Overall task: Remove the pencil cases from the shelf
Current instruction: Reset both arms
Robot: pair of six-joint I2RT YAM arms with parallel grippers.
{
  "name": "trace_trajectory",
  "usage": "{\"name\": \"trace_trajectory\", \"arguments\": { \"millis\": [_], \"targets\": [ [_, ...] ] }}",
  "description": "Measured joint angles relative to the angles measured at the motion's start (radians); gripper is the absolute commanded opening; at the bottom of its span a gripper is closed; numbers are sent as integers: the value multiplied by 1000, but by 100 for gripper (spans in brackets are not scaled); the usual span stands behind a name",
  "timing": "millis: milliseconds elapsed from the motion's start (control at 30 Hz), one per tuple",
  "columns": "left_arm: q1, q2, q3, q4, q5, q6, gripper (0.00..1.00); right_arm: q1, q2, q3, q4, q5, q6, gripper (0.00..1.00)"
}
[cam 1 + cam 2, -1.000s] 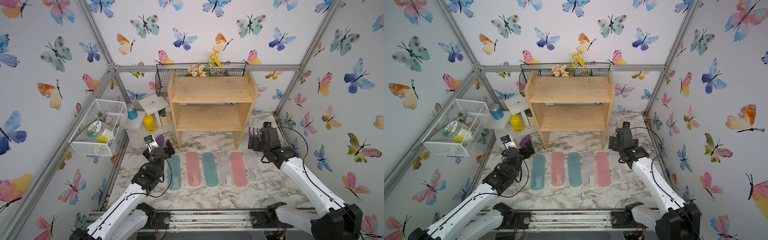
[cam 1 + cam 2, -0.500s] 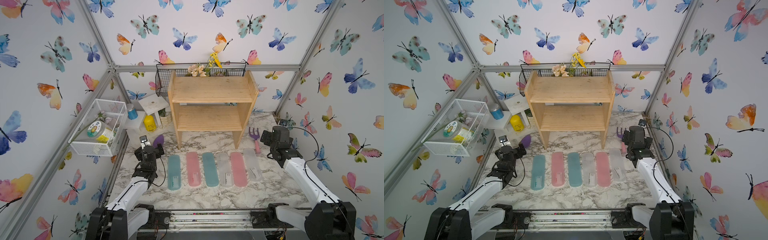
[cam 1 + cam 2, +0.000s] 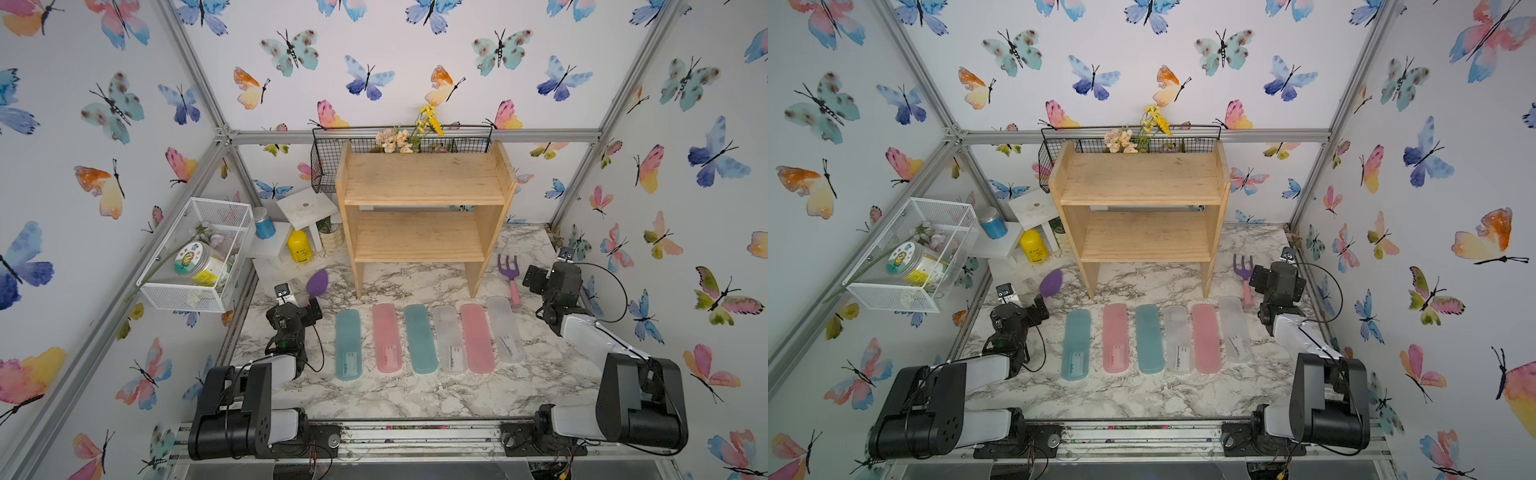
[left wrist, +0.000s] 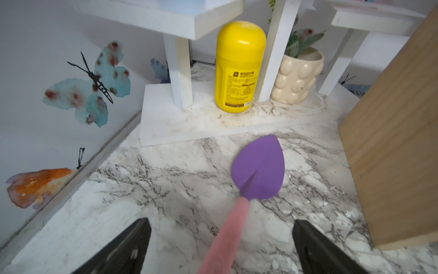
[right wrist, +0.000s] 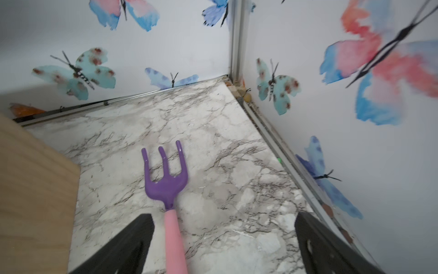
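Shelf [image 3: 424,183]: both boards look bare in both top views.
Pencil cases [image 3: 420,338]: all six lie side by side on the marble table [image 3: 415,399], near its front edge.
Left gripper [image 4: 220,246]: wide open, holding nothing, trowel [image 4: 258,168] handle on the table below its jaws.
Right gripper [image 5: 224,246]: wide open, empty, over fork [image 5: 166,175].
Left to do: nothing, the job looks finished.

Trowel [image 4: 258,170] handle is running off the left wrist picture's edge, its end unseen. Fork [image 5: 166,180] handle is likewise getting cropped in the right wrist view. Labels on the pencil cases [image 3: 419,345] are staying too small to read. Left arm is covering the trowel's handle in both top views.
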Motion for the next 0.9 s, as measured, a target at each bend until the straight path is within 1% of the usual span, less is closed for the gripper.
{"name": "trace_trajectory", "arguments": {
  "millis": [133, 267, 300, 400, 467, 533, 733, 900],
  "targets": [
    [-2, 1, -41, 94, 39, 19, 99, 0, 63, -69, 101, -105, 0, 99],
    [-13, 67, -137, 322, 54, 40, 99, 1, 76, -193, 264, -153, -4, 100],
    [-14, 82, -149, 338, 58, 43, 99, 3, 84, -230, 323, -170, -10, 99],
    [-15, 84, -121, 305, 77, 55, 99, 19, 99, -351, 493, -196, -31, 99],
    [-19, 85, -89, 313, 81, 63, 99, 38, 108, -430, 615, -196, -37, 99],
    [-26, 83, -68, 309, 82, 67, 99, 57, 148, -491, 758, -190, -45, 99],
    [-29, 82, -63, 290, 82, 73, 99, 75, 158, -484, 849, -164, -54, 99],
    [-31, 82, -63, 275, 82, 75, 99, 77, 155, -460, 850, -164, -62, 99]
  ]
}}
